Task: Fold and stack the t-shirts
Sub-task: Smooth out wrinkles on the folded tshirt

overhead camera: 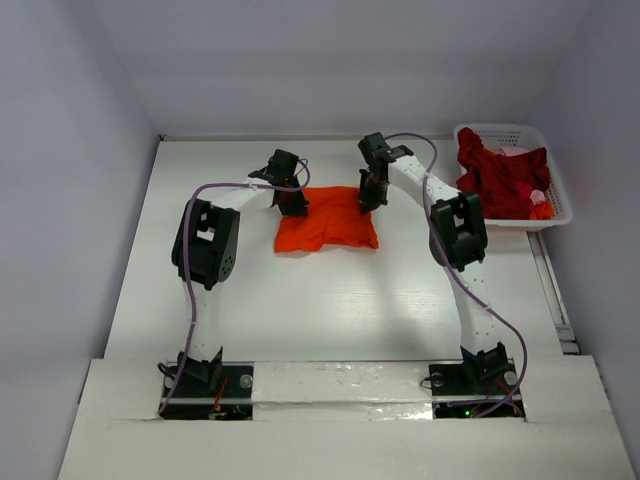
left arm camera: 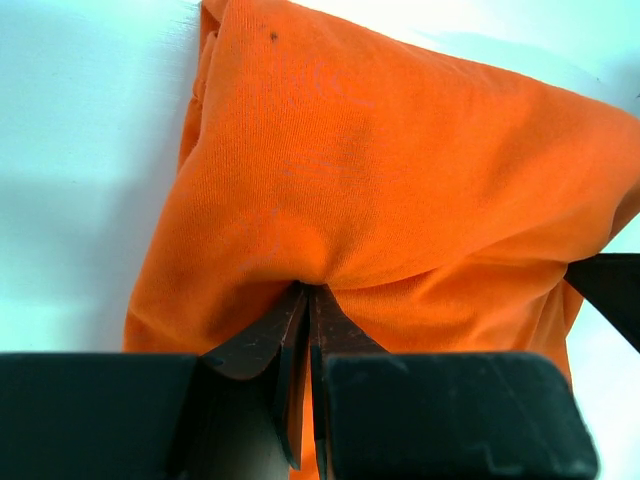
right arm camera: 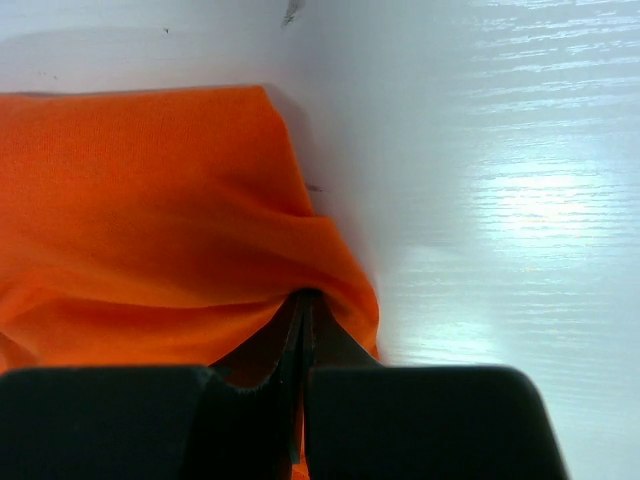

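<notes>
Orange t-shirt [overhead camera: 326,222] sits folded on the counter [overhead camera: 300,300], long side running left-right, with left fingers [left arm camera: 262,345] and right fingers [right arm camera: 262,352] pinching its far corners.

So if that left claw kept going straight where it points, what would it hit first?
The orange t-shirt: the left gripper is shut on its edge, so it would shove into more of that cloth, likely bunching it.

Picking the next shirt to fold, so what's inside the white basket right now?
The basket holds a crumpled heap of dark red t-shirts, with bits of pink and orange cloth at its near right. Anything beneath the heap is covered.
</notes>
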`<state>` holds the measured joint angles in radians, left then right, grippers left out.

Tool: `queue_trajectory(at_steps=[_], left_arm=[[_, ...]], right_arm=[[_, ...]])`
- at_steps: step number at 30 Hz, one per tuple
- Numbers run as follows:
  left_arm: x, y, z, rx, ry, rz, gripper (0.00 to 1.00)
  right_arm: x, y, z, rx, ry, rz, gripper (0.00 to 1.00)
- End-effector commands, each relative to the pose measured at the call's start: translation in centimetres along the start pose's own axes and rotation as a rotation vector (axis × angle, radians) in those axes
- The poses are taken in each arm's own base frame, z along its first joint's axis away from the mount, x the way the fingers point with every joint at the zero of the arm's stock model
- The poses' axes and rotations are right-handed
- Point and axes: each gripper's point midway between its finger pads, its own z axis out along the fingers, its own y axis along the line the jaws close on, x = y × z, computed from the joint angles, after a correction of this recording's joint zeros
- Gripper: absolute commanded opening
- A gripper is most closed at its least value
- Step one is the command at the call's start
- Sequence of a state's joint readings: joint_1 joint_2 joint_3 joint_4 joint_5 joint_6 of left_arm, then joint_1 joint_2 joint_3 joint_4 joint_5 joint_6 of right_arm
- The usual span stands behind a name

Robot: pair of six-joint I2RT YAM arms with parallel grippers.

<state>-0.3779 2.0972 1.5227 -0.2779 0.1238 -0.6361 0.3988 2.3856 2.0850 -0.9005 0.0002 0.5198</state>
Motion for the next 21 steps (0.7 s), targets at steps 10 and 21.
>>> queue_trajectory(at_steps=[10,21], left_arm=[[-0.8,-0.1,-0.8,0.0,-0.02,0.013,0.04],[-3.0,-0.8,-3.3,0.018,-0.074,0.004,0.05]], right_arm=[[-1.8,-1.0,-0.2,0.008,-0.026,0.004,0.0],[-3.0,-2.0,-0.3,0.011,-0.04,0.022,0.0]])
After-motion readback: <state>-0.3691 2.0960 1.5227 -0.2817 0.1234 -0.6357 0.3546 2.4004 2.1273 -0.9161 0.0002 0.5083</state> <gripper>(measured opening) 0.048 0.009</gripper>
